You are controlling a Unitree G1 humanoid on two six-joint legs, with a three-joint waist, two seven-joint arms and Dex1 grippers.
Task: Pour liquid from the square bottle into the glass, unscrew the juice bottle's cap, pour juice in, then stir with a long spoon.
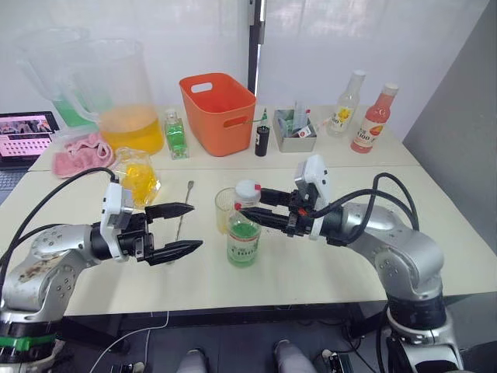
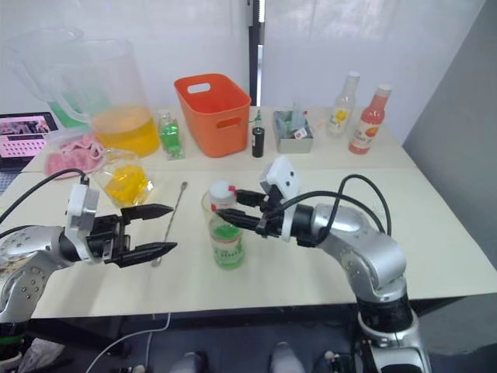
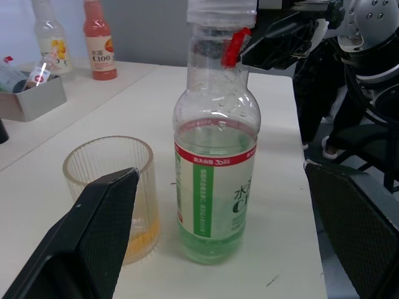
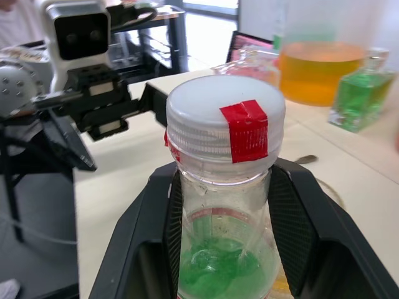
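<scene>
The juice bottle, clear with a green-and-white label, stands upright mid-table. Its white cap carries a strip of red tape. My right gripper is shut on the bottle's neck just below the cap, one finger on each side. Right behind the bottle stands the glass, with a little yellow liquid at its bottom. My left gripper hovers open to the left of the bottle, holding nothing. The square bottle, holding yellow liquid, sits further left and back. The long spoon lies flat between it and the glass.
Along the back table stand an orange basket, a large pitcher of orange liquid, a small green bottle, a small dark bottle, a metal tray, a yellow-labelled bottle and a pink bottle. A pink cloth lies far left.
</scene>
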